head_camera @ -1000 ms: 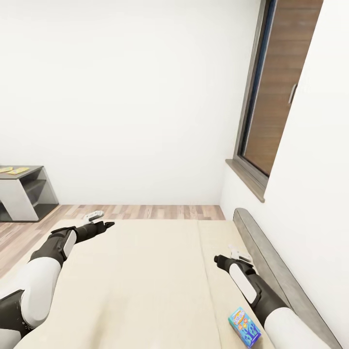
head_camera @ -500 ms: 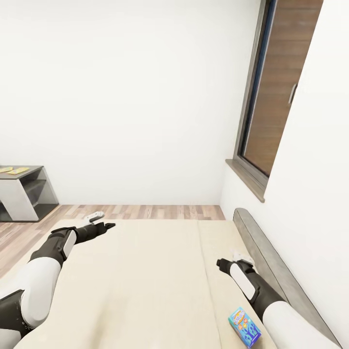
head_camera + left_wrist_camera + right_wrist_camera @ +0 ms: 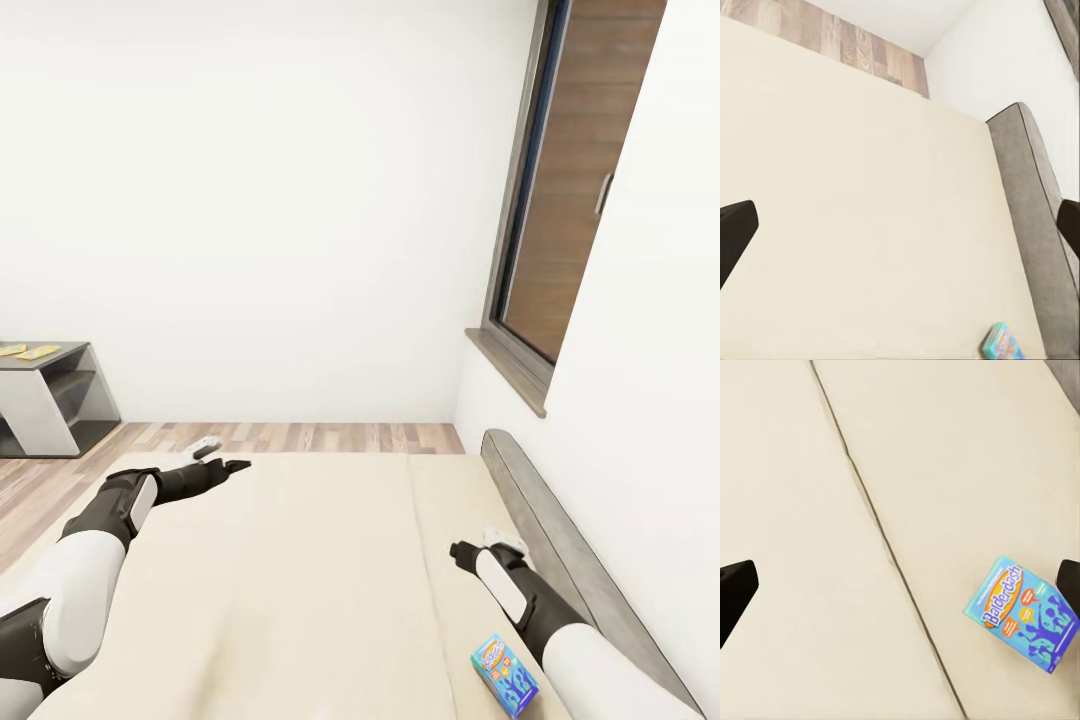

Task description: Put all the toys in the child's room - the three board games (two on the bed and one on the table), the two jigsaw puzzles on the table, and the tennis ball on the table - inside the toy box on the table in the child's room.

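Right gripper [image 3: 488,543] seen with fingers spread wide in wrist view, nothing held; blue board game [image 3: 1024,613] framed between them, flat on bed [image 3: 300,560] near headboard [image 3: 560,540], judged next pick. Left gripper [image 3: 222,458] likewise parted and empty, held out over mattress. Right forearm stretched forward beside box. Toy box not sighted.

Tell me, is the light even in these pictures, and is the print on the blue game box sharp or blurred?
Head view: flat, even light on the bed, no glare. Right wrist view: the blue board game is sharp, its orange print legible. Left wrist view: the box is small and cropped.
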### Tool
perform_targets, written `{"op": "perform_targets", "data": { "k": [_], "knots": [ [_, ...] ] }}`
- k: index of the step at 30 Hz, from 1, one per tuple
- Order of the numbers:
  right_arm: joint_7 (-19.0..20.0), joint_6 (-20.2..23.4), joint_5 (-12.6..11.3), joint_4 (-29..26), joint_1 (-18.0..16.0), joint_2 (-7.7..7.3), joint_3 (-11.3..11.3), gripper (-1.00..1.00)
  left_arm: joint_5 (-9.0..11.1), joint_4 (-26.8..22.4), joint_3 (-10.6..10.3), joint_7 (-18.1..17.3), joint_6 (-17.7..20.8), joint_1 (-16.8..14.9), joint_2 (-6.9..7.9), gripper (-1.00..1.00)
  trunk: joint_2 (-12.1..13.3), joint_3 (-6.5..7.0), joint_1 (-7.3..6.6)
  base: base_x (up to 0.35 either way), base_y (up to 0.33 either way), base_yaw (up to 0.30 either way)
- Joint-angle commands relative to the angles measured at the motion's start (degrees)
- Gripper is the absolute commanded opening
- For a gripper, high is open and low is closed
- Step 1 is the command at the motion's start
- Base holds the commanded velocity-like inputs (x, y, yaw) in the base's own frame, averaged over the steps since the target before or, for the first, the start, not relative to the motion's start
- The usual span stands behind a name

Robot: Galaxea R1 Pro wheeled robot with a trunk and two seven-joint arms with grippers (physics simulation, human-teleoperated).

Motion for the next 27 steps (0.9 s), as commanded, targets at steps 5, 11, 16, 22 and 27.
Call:
{"op": "perform_targets", "data": {
  "k": [5,11,16,22,27],
  "knots": [
    [-0.42,0.14,-0.42,0.58,-0.06,-0.16,0.55,1.00,-0.61,-0.06,0.41,-4.17,2.08,-0.09,-0.02,1.00,-0.14,-0.14,0.04,0.000,0.000,0.000],
    [-0.39,-0.02,-0.37,2.49,-0.35,-0.29,0.59,1.00,-0.61,-0.06,0.27,-7.25,2.71,-0.08,0.03,1.00,-0.14,-0.14,0.04,0.000,0.000,0.000],
    [-0.33,-1.93,-0.26,4.31,-0.81,-1.04,0.77,1.00,-0.61,-0.06,0.23,-9.42,3.25,-0.08,0.10,1.00,-0.14,-0.14,0.04,0.000,0.000,0.000],
    [-0.13,-3.01,0.44,4.67,-0.90,-1.21,1.15,1.00,-0.61,-0.06,0.32,-10.15,3.47,-0.06,-0.03,1.00,-0.14,-0.14,0.04,0.000,0.000,0.000],
    [0.06,-3.27,4.87,4.62,-0.86,-1.10,1.21,1.00,-0.61,-0.06,0.38,-10.28,3.50,-0.06,-0.05,1.00,-0.14,-0.14,0.04,0.000,0.000,0.000]
  ]
}}
